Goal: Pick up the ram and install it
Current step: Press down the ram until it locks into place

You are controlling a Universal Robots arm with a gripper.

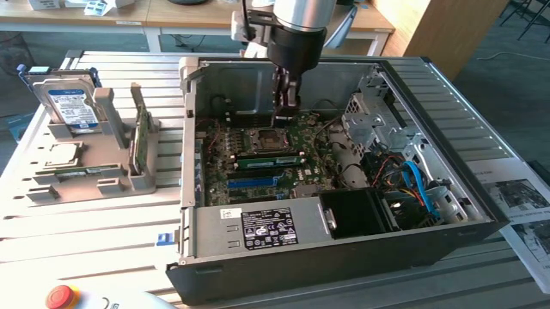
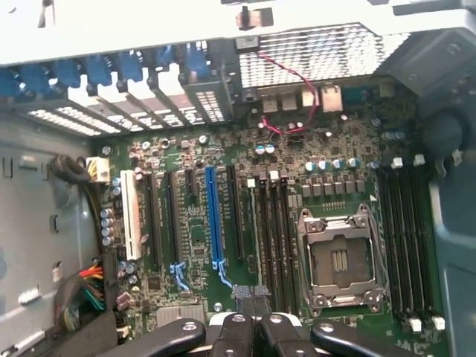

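Ram, a green stick, lies in a motherboard slot at the frame's centre, inside the open computer case. Gripper hangs just above the board, fingers shut, holding nothing visible. Case rests on a slatted metal table; wooden desks stand along the upper edge

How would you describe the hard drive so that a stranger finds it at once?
On the exterior view's left of the open computer case sits a grey rack; the hard drive stands upright at its far end. It alone is a bulky silver block with a blue-white label, unlike the flat square chip nearby.
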